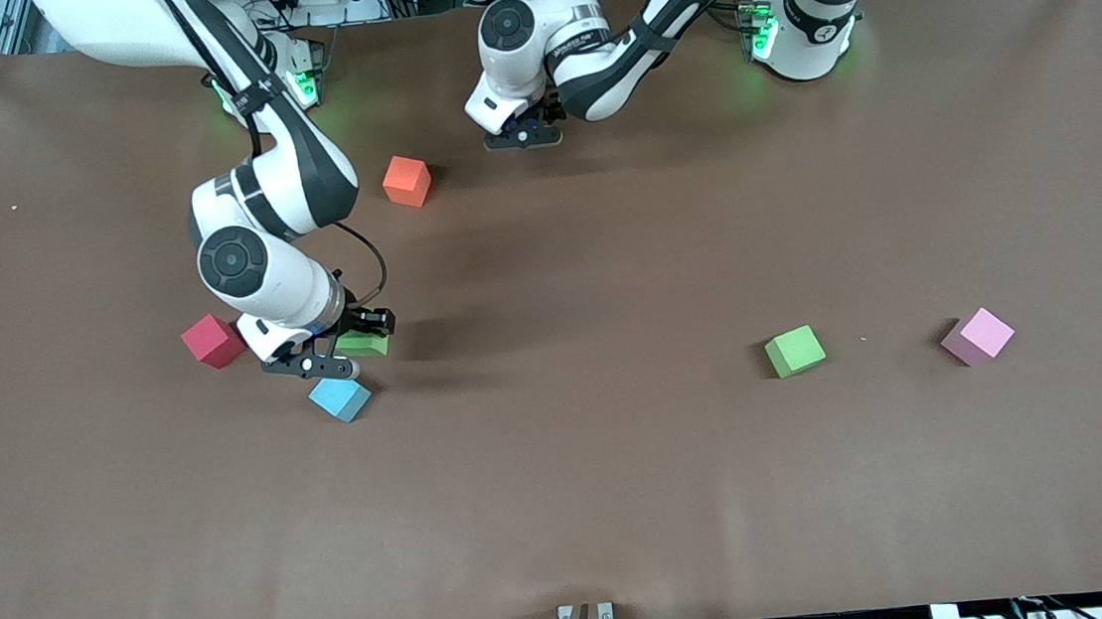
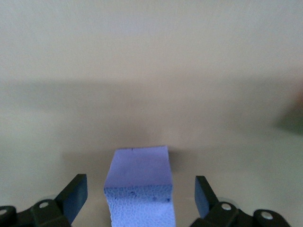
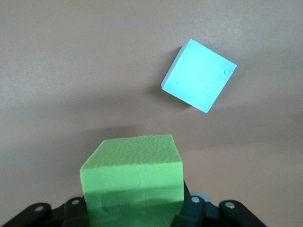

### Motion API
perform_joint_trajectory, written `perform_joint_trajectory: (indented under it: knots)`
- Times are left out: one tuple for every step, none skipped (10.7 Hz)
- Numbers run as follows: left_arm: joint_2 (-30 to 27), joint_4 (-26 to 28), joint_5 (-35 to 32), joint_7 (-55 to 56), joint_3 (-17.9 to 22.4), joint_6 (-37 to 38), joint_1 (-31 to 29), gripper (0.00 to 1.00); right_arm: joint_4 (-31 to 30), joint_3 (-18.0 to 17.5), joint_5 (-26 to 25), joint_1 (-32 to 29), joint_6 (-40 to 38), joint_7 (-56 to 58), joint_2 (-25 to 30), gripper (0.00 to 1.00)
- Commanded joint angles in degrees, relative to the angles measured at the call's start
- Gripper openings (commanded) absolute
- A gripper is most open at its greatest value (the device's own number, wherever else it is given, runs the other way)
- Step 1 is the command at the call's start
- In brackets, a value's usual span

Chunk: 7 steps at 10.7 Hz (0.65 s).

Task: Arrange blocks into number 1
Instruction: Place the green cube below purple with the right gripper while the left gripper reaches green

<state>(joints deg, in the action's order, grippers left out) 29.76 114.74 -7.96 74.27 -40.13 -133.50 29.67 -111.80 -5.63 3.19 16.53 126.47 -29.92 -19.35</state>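
Observation:
My right gripper [image 1: 352, 348] is shut on a green block [image 1: 364, 344], holding it well up over the table between the red block [image 1: 213, 340] and the light blue block [image 1: 339, 398]. In the right wrist view the green block [image 3: 132, 177] fills the jaws of the right gripper [image 3: 135, 210], with the light blue block [image 3: 199, 74] lying apart from it. My left gripper [image 1: 524, 135] is low near the robots' edge, beside the orange block [image 1: 406, 181]. It is open around a purple block [image 2: 139, 182], with a gap at each finger [image 2: 73, 196]. A second green block [image 1: 794, 350] and a pink block [image 1: 978, 336] lie toward the left arm's end.
The brown table [image 1: 578, 507] is bare along its edge nearest the front camera. The purple block is hidden under the left gripper in the front view. Only one pink block shows.

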Motion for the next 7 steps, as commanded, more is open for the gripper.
perform_joint_trajectory:
  knots:
    - [-5.2, -3.9, -2.1, 0.7, 0.1, 7.8, -5.8, 1.0, -1.7, 0.0, 0.3, 3.6, 2.7, -0.8, 1.6, 0.12]
    - [-6.4, -4.0, -2.3, -1.9, 0.5, 7.7, -9.2, 1.0, -1.7, 0.0, 0.2, 6.2, 4.4, -1.6, 1.4, 0.12]
    - [-7.2, -4.9, -2.9, -6.9, 2.1, 7.8, -11.6, 1.0, -1.7, 0.1, 0.1, 9.0, 5.2, -3.5, 1.4, 0.12]
    - [-8.0, -5.6, -2.9, -11.6, 4.9, 7.8, -13.0, 1.0, -1.7, 0.1, -0.4, 11.4, 5.3, -5.9, 1.5, 0.12]
    - [-8.7, -5.8, -2.9, -17.2, 7.5, 7.8, -14.9, 1.0, -1.7, 0.2, -0.6, 14.3, 5.3, -8.6, 1.7, 0.12]
    - [-8.9, -6.0, -2.9, -22.5, 10.2, 7.8, -16.8, 1.0, -1.7, 0.2, -0.6, 17.1, 5.3, -11.4, 1.7, 0.12]
    - [-9.2, -5.9, -2.9, -27.8, 14.5, 7.8, -17.7, 1.0, -1.8, 0.2, -0.6, 19.6, 5.1, -14.0, 1.8, 0.12]
